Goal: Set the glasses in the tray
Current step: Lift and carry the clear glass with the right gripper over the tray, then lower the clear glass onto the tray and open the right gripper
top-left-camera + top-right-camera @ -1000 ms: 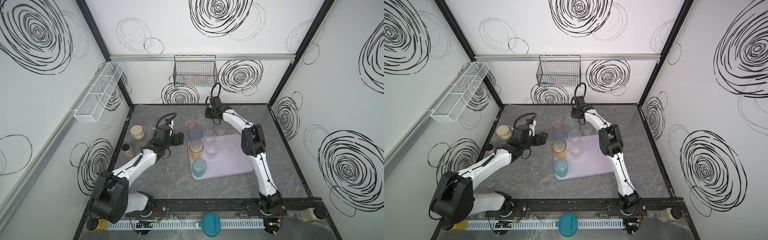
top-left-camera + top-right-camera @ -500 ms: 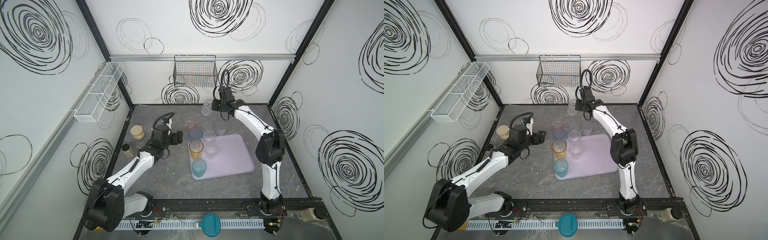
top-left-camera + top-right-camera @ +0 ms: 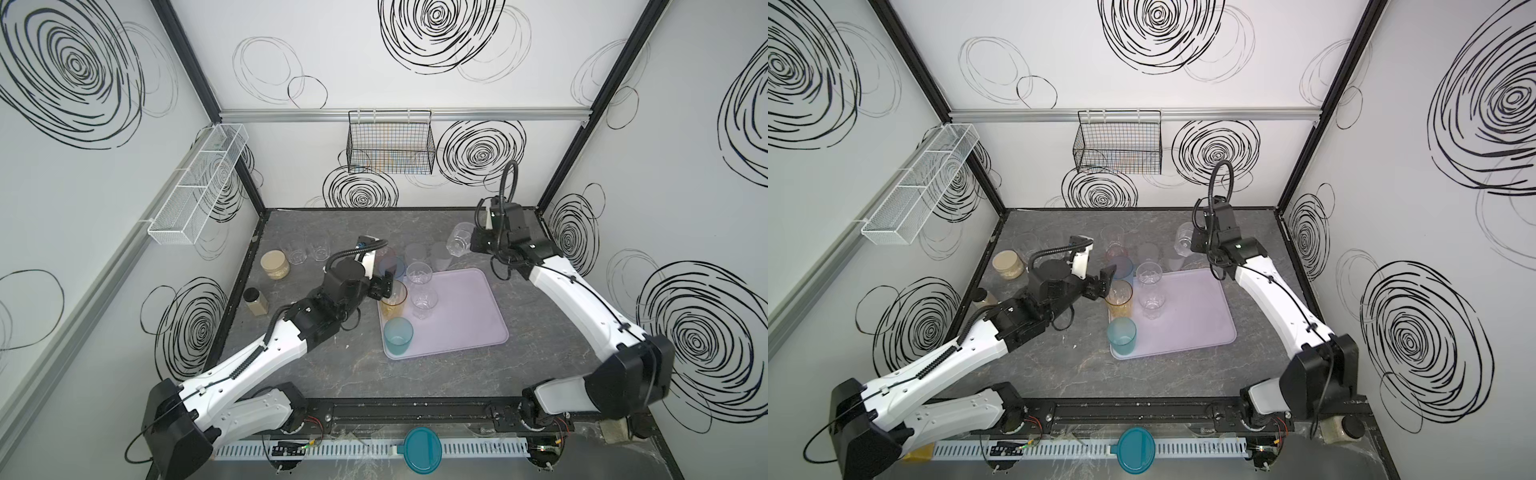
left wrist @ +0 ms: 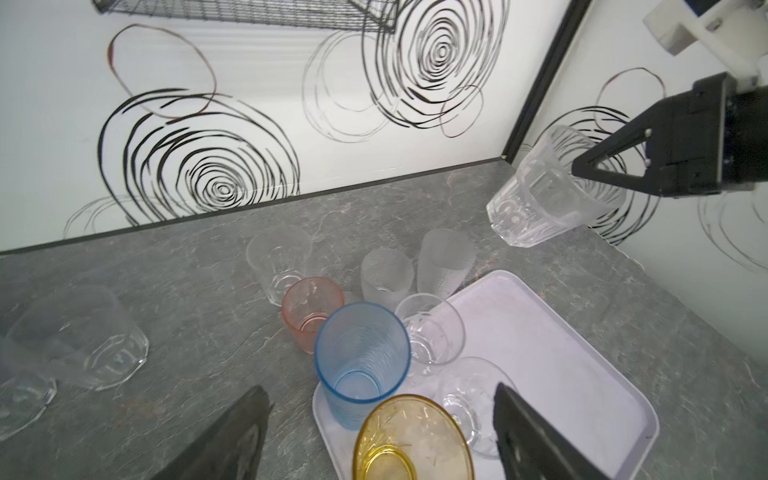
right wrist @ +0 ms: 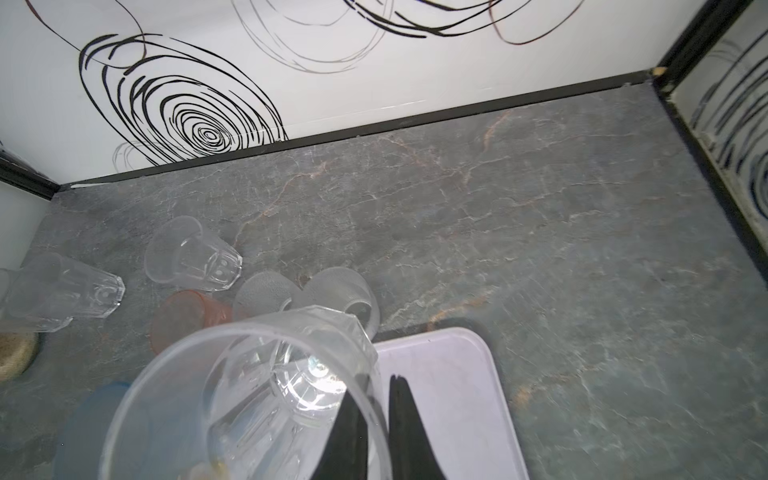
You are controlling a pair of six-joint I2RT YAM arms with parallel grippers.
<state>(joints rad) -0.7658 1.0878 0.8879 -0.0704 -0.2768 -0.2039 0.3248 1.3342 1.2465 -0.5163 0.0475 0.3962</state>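
Right fingers (image 5: 405, 432) pinch a clear tumbler (image 3: 459, 241) by its rim, tilted, centre-right.
Lower it upright onto bare tray (image 3: 469, 316); left fingers (image 4: 232, 436) spread, empty.

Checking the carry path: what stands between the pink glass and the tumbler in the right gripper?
Two frosted glasses on the table beside the tray's far edge, seen in the left wrist view.

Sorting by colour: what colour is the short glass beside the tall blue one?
The short glass is pink, clearest in the left wrist view.
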